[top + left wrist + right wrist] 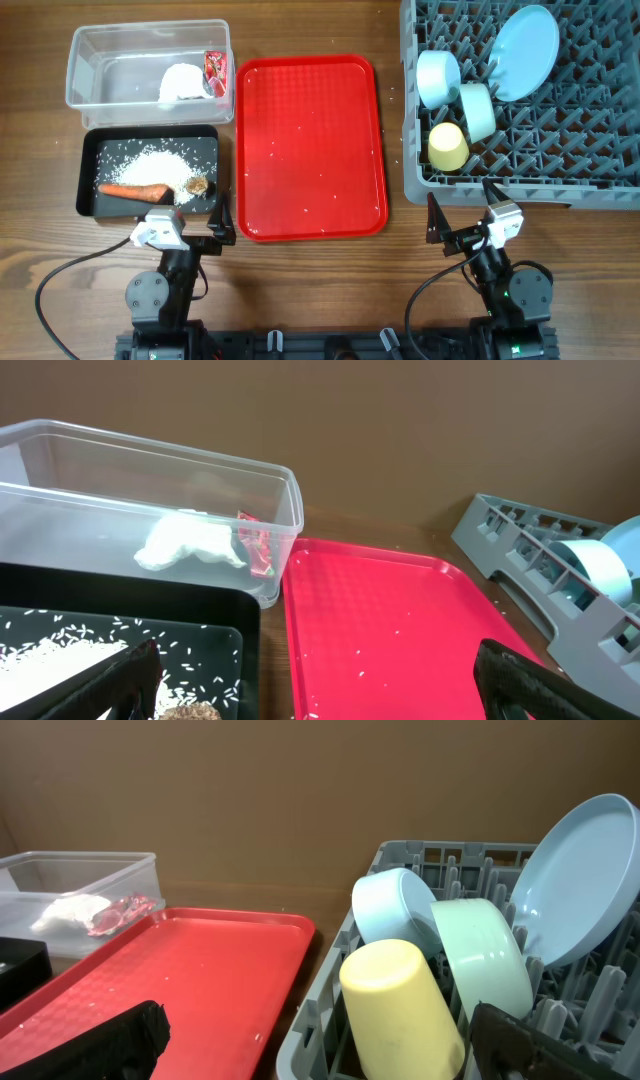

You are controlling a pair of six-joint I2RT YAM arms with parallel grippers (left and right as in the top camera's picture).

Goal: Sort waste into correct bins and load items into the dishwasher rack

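The clear tub (100, 60) holds the white napkin (181, 83) and the red wrapper (214, 70); both also show in the left wrist view, the napkin (190, 542) and the wrapper (255, 542). The black tray (88, 170) holds the carrot (133, 190), rice (155, 163) and the brown lump (197, 186). The grey rack (600, 170) holds the blue plate (525, 50), blue bowl (438, 76), mint bowl (477, 108) and yellow cup (447, 146). My left gripper (180, 222) is open and empty near the black tray. My right gripper (462, 215) is open and empty before the rack.
The red serving tray (310, 150) lies between the bins and the rack, with a few stray rice grains on it. Both arms sit at the table's near edge. The rack's front wall is close in front of my right gripper.
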